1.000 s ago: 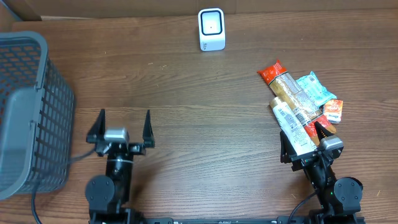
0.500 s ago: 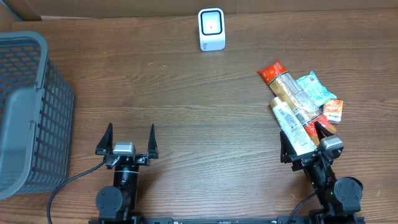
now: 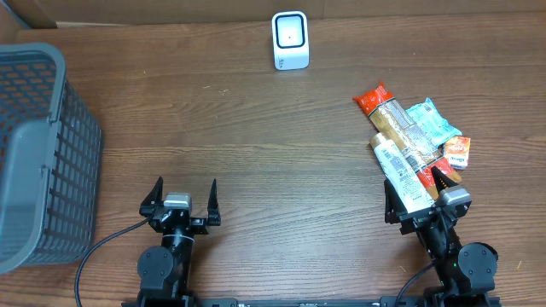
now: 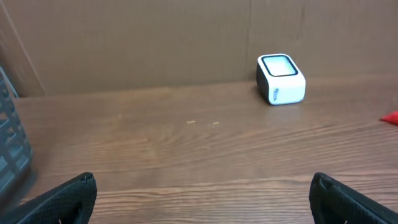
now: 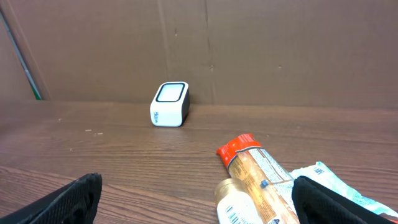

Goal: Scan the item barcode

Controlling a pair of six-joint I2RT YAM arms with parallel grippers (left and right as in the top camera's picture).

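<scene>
The white barcode scanner (image 3: 290, 40) stands at the far middle of the table, also seen in the left wrist view (image 4: 281, 79) and the right wrist view (image 5: 170, 104). The items lie in a pile at the right: a red-ended snack pack (image 3: 394, 119) (image 5: 252, 158), a white gold-capped tube (image 3: 401, 175) (image 5: 245, 205), a teal packet (image 3: 431, 119) (image 5: 326, 177) and a small orange packet (image 3: 457, 152). My right gripper (image 3: 415, 192) (image 5: 199, 202) is open at the near end of the tube, holding nothing. My left gripper (image 3: 185, 186) (image 4: 202, 199) is open over bare wood near the front edge.
A grey mesh basket (image 3: 34, 145) (image 4: 12, 146) stands at the left edge of the table. A cardboard wall runs along the far side behind the scanner. Bare wood lies between the left gripper and the scanner.
My left gripper has drawn back toward the table's near edge and slightly right, still open. The right arm and the items have not moved.
</scene>
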